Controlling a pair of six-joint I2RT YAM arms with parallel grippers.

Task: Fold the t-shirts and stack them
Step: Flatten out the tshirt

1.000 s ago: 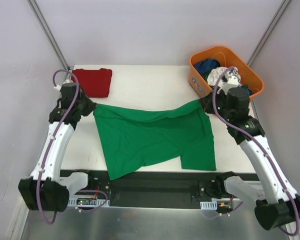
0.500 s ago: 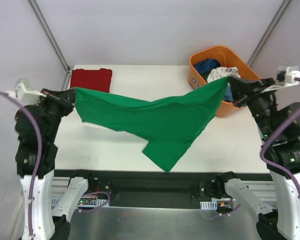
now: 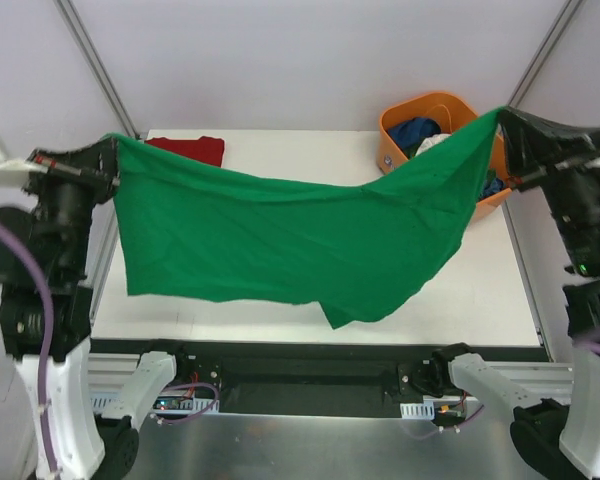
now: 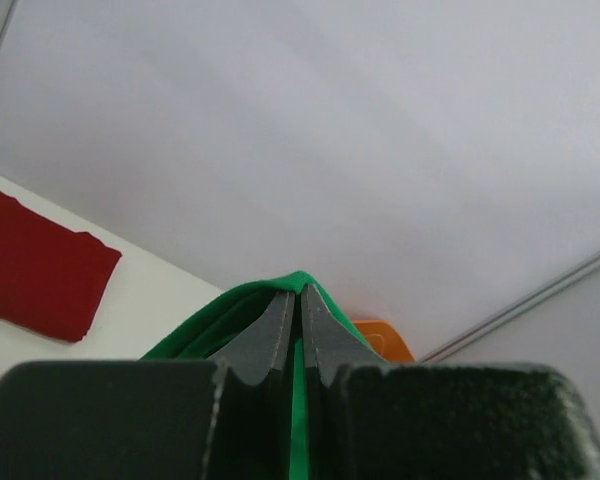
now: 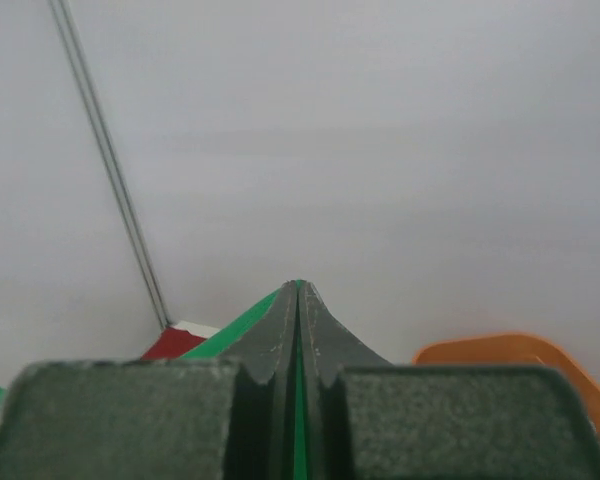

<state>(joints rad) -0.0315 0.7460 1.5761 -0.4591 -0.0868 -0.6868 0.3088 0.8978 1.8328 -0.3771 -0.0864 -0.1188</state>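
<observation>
Left fingers (image 4: 272, 335) and right fingers (image 5: 280, 335) pinch closed on the green t-shirt (image 3: 280, 240), spread above the desk (image 3: 310, 155); red t-shirt (image 3: 190, 146) at 11 o'clock.

Hanging bright green cotton shirt (image 3: 280, 240) hides most of the folded dark red shirt (image 3: 192, 147), part of the orange plastic basket (image 3: 420, 108) and much of the white surface (image 3: 280, 150). The basket's garments (image 3: 417, 131) are largely covered.
</observation>
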